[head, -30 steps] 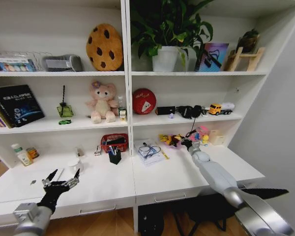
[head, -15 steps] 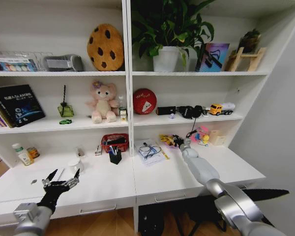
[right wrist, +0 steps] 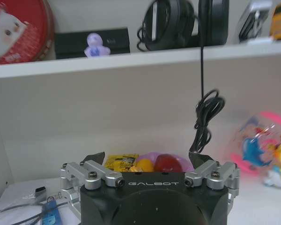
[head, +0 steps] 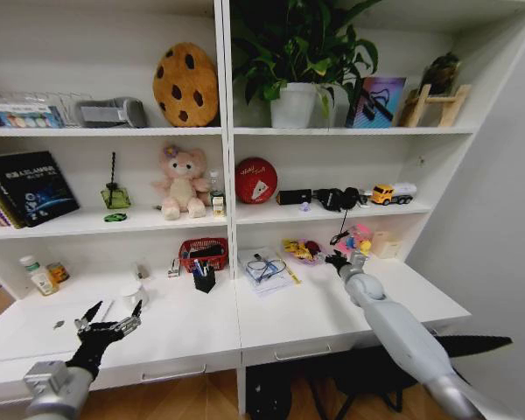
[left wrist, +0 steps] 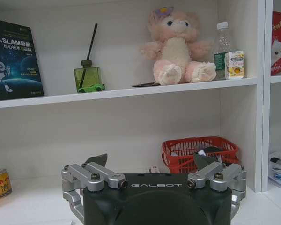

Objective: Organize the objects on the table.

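The right arm reaches out long and forward over the right half of the white tabletop (head: 315,311), its right gripper (head: 339,259) at the back, just before a shallow dish of small bright clutter (head: 302,250); in the right wrist view its jaws stand spread, the dish of yellow and red pieces (right wrist: 147,163) showing between them; a black cord (right wrist: 203,117) hangs from the shelf above, beside a clear pink toy globe (right wrist: 264,145). The left gripper (head: 105,325) hovers low over the left half of the tabletop, near its front edge, jaws spread and empty.

The tabletop joins tall white shelving (head: 225,131); a red basket (head: 203,254) and a black pen cup (head: 205,281) with pens standing upright sit near the middle; a stack of papers (head: 267,269) lies flat to their right; a pink plush bear (head: 183,182) sits on the shelf above, a tiny green toy car (left wrist: 91,87) lying side-on along that shelf's edge, beside a green diffuser bottle (left wrist: 87,76).
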### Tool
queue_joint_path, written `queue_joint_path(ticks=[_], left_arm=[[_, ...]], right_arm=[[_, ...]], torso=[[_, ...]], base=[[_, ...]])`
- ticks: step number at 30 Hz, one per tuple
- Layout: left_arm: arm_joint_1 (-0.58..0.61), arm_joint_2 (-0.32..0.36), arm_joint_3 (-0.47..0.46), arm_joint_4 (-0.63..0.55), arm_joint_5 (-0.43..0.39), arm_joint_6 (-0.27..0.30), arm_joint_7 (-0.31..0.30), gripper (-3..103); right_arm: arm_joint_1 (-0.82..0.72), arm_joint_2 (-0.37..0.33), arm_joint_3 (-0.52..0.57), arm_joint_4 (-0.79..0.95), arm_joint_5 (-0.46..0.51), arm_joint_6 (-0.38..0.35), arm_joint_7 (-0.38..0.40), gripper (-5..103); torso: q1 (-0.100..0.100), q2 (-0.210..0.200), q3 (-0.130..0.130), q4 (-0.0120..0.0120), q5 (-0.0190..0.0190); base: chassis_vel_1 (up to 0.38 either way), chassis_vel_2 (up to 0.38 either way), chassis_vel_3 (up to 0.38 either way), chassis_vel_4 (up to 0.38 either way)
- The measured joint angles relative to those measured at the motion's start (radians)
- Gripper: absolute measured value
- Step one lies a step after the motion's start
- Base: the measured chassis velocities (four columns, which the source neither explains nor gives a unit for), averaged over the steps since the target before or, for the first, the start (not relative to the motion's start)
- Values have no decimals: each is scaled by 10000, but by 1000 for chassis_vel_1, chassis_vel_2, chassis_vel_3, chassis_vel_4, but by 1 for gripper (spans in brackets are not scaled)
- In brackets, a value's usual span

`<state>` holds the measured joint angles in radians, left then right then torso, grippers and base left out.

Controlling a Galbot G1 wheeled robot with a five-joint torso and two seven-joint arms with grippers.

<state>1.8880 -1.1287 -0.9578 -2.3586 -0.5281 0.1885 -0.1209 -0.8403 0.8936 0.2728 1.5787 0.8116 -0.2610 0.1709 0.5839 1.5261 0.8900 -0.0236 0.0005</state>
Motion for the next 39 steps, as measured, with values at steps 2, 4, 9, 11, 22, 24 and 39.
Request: queue_joint_path(ticks=[2, 4, 9, 11, 22, 24, 39], left_arm=[[0, 0, 0, 0, 0, 0, -1, 100], [0, -1, 0, 0, 1, 0, -1, 100], [0, -1, 0, 0, 0, 0, -4, 100], [0, -1, 0, 0, 0, 0, -3, 100], [0, -1, 0, -1, 0, -1, -2, 100], [0, -1, 0, 0, 1, -1, -2, 100], [0, -1, 0, 0, 0, -1, -2, 100]], right_arm=[[-1040, -260, 701, 1306, -516, -23, 397, 99], [-2776, -562, 1939, 2780, -1583, 558, 653, 100], [-5412, -450, 3910, 3932, -3183, 1515, 811, 100], [-6434, -249, 4801, 4497, -3352, 1683, 803, 100], [-11573, 2006, 7011, 7740, -3209, 3196, -277, 100], [-11684, 2239, 6870, 7856, -3231, 3226, -360, 100], [-11572, 2437, 6629, 7850, -3259, 3206, -432, 100]], torso=[[-1, 1, -1, -4, -4], [-2, 2, -2, -2, -11], [-1, 1, -1, -6, -1], [-2, 2, 0, -5, -4], [-2, 2, 0, -5, -9], [-1, 2, 0, -3, -7], [2, 0, 2, -3, -5]], base=[[0, 0, 0, 0], [0, 0, 0, 0], [0, 0, 0, 0], [0, 0, 0, 0], [0, 0, 0, 0], [0, 0, 0, 0], [0, 0, 0, 0]])
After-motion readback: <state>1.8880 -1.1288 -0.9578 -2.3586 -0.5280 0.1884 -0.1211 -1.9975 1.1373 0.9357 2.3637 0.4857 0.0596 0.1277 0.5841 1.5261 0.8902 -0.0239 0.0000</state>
